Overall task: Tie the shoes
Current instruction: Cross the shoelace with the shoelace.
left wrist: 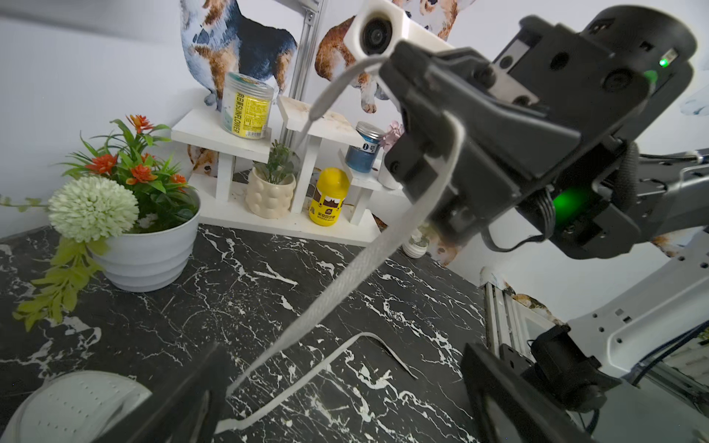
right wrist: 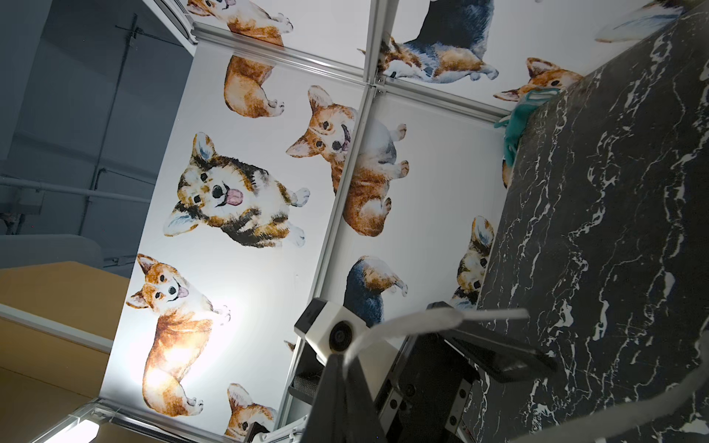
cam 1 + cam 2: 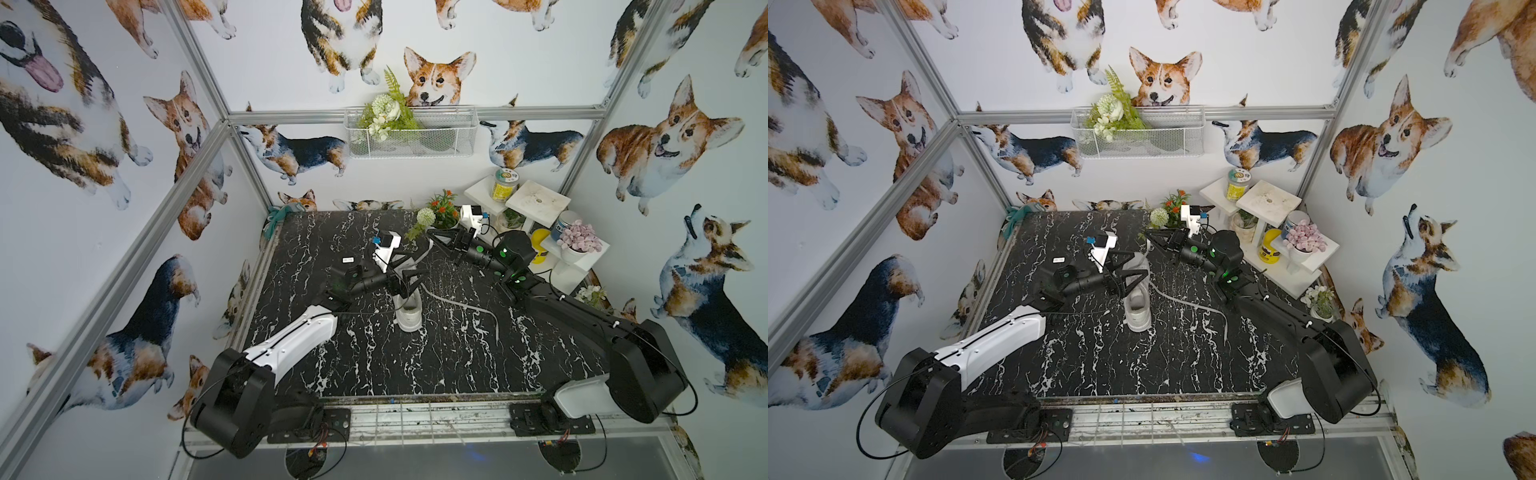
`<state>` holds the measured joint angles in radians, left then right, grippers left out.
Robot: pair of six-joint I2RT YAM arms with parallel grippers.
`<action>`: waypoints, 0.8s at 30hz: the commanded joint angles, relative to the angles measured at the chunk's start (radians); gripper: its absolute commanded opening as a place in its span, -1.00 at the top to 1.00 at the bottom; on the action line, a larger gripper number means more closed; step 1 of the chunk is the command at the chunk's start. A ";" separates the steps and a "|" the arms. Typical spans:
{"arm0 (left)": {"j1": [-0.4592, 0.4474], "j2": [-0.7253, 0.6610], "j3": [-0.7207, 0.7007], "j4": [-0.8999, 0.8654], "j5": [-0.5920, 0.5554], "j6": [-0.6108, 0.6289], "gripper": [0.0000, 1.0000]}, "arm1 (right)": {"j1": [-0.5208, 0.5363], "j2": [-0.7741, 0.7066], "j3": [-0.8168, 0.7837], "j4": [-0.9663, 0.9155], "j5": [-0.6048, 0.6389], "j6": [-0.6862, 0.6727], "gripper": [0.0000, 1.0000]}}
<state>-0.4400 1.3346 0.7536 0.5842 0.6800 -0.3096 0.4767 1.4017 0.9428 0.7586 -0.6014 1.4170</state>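
Observation:
The white shoe [image 3: 409, 311] [image 3: 1138, 311] stands mid-table, heel towards the front edge; its toe [image 1: 76, 406] shows in the left wrist view. My left gripper [image 3: 415, 264] [image 3: 1138, 262] [image 1: 343, 353] hovers open over the shoe's tongue, holding nothing. My right gripper [image 3: 430, 232] [image 3: 1148, 232] [image 1: 406, 115] [image 2: 341, 368] is raised behind the shoe and shut on a white lace [image 1: 345, 284] [image 2: 403, 322]. This lace runs taut from the shoe up to it. The other lace [image 3: 461, 303] [image 3: 1187, 305] [image 1: 307, 376] lies loose on the table to the right.
A white flower pot [image 3: 440, 212] [image 1: 149, 253] stands at the back of the black marble table [image 3: 374, 365]. A white shelf [image 3: 536, 203] with jars and plants fills the back right corner. A small white label [image 3: 348, 260] is on my left arm.

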 commanded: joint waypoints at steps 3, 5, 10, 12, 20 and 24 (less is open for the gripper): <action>0.000 0.090 0.030 0.210 0.014 0.009 -1.00 | 0.000 -0.020 0.023 -0.043 0.005 -0.037 1.00; 0.000 0.133 0.046 0.257 0.014 -0.005 -0.96 | 0.000 -0.030 0.024 -0.050 0.009 -0.040 1.00; 0.000 0.242 0.121 0.293 0.076 -0.037 -0.54 | -0.001 -0.056 0.028 -0.085 0.027 -0.064 1.00; 0.000 0.269 0.127 0.318 0.105 -0.065 -0.35 | -0.006 -0.063 0.028 -0.094 0.032 -0.070 1.00; 0.000 0.316 0.085 0.449 0.149 -0.155 0.24 | -0.039 -0.074 0.024 -0.099 0.029 -0.070 1.00; 0.001 0.338 0.082 0.453 0.154 -0.154 0.30 | -0.042 -0.075 0.016 -0.111 0.028 -0.082 1.00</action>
<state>-0.4400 1.6714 0.8391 0.9833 0.8112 -0.4511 0.4358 1.3334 0.9619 0.6483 -0.5724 1.3560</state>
